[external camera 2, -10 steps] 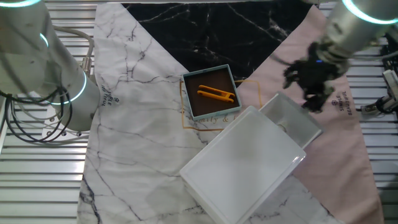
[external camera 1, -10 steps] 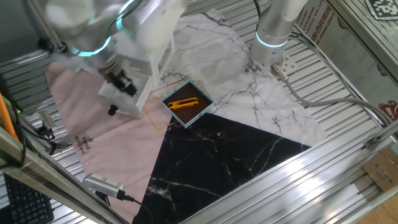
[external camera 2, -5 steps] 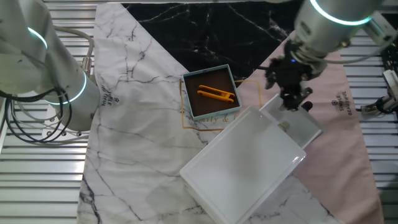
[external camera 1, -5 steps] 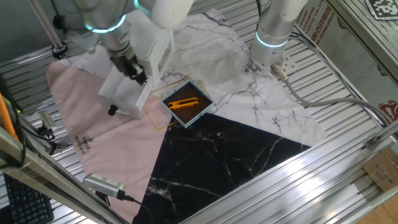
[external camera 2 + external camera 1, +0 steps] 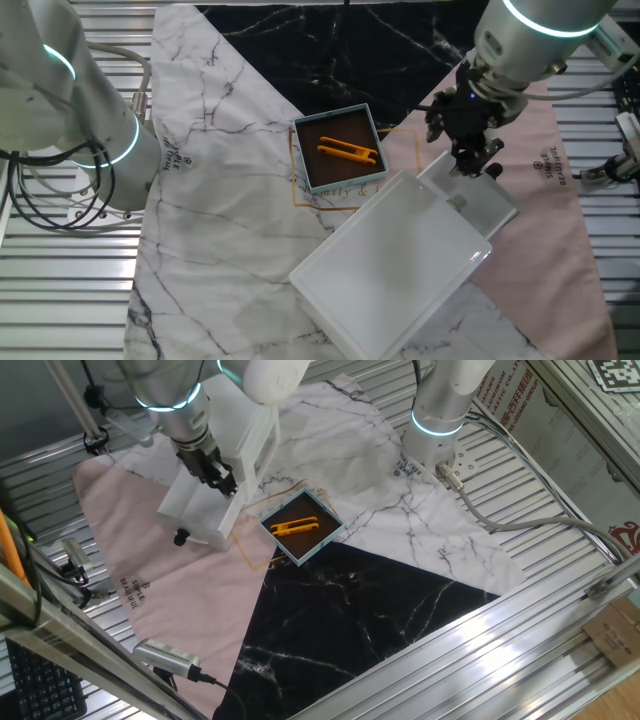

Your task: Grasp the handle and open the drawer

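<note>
Above pulled-out drawer (image 5: 478, 200), pincer (image 5: 471, 160) pointing down

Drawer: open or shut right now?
Open. The drawer sticks out of the white cabinet, a small beige object visible inside; the knob stands clear ahead.

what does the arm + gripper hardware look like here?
Glossy white rounded arm links with a glowing cyan ring at the joint. At the tip, a compact black two-finger gripper, black wrist block above it. No markings legible.
</note>
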Tool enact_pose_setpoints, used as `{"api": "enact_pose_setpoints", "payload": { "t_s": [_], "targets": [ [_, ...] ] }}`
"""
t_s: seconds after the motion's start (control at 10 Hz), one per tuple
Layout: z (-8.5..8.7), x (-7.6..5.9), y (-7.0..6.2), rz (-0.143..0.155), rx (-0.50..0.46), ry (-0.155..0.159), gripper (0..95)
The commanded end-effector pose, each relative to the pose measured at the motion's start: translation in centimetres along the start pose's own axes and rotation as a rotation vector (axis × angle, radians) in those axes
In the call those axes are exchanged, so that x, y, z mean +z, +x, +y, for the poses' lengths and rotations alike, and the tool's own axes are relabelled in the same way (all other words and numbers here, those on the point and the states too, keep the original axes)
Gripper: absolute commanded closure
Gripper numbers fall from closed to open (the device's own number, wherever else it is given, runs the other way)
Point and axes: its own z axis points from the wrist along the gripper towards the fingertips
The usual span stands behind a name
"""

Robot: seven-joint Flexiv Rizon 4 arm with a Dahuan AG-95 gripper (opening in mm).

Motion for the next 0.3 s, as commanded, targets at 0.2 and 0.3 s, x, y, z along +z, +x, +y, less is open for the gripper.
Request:
{"api": "enact_pose_setpoints", "payload": {
  "t_s": [0.2, 0.3],
  "targets": [
    [0.10, -0.03, 0.09, -0.003, -0.006, -0.006, 38.0],
    [0.11, -0.04, 0.09, -0.004, -0.006, -0.007, 38.0]
  ]
}}
